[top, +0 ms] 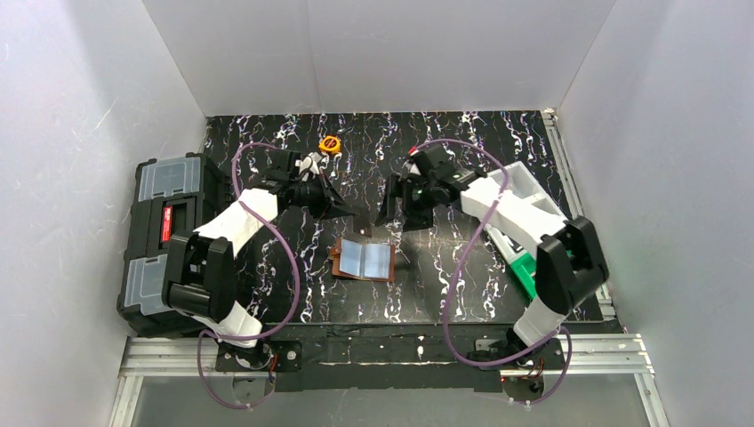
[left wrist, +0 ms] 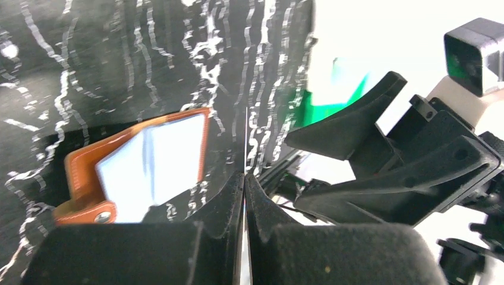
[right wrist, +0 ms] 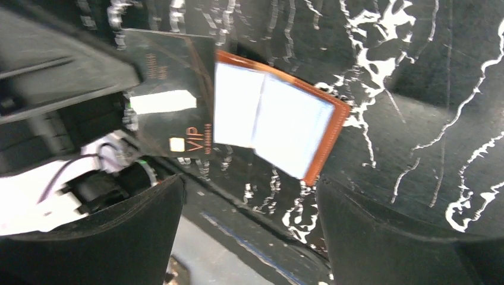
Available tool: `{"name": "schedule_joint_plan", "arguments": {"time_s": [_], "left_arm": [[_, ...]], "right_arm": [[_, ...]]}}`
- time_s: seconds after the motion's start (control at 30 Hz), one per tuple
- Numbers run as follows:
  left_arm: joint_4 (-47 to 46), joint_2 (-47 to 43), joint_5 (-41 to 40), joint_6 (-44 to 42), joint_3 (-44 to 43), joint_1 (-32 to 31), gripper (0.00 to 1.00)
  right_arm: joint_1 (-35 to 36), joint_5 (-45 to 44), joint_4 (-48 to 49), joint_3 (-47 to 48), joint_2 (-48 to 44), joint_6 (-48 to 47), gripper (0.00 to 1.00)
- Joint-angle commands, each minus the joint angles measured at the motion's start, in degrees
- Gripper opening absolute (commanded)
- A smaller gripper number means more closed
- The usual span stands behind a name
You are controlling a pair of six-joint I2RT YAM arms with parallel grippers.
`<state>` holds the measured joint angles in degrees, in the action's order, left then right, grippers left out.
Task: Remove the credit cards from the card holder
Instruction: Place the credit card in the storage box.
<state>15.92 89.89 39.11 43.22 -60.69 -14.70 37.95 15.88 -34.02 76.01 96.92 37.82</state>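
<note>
Left claw [left wrist: 245,178] is clamped shut on a dark card [right wrist: 172,113], held edge-up off the table. The holder [top: 364,260] lies open, pale pockets up, just below and between both claws. Right claw [right wrist: 249,184] stands wide apart, gripping nothing.

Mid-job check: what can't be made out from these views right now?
Pockets of the card holder: shine and blur hide their contents in every view; remaining cards uncountable.
The card in the left gripper: edge-on in left wrist, print blurred in right wrist.
Top external: that card's print is too small to read.
</note>
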Motion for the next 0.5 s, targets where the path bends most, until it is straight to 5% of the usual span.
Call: {"name": "schedule_joint_plan", "arguments": {"time_s": [0.0, 0.27, 0.47], "left_arm": [[-10.41, -2.89, 8.94, 8.6, 1.6, 0.54, 0.0], [-27.77, -0.83, 13.55, 21.05, 3.71, 0.49, 0.0], [-29.67, 0.25, 14.82, 22.53, 3.52, 0.19, 0.0]], "right_arm": [[-3.82, 14.13, 14.15, -6.28, -5.58, 7.31, 0.88], [-6.35, 23.43, 29.26, -10.7, -5.74, 17.29, 0.81], [-6.56, 24.55, 32.94, -10.44, -4.8, 20.52, 0.6]]}}
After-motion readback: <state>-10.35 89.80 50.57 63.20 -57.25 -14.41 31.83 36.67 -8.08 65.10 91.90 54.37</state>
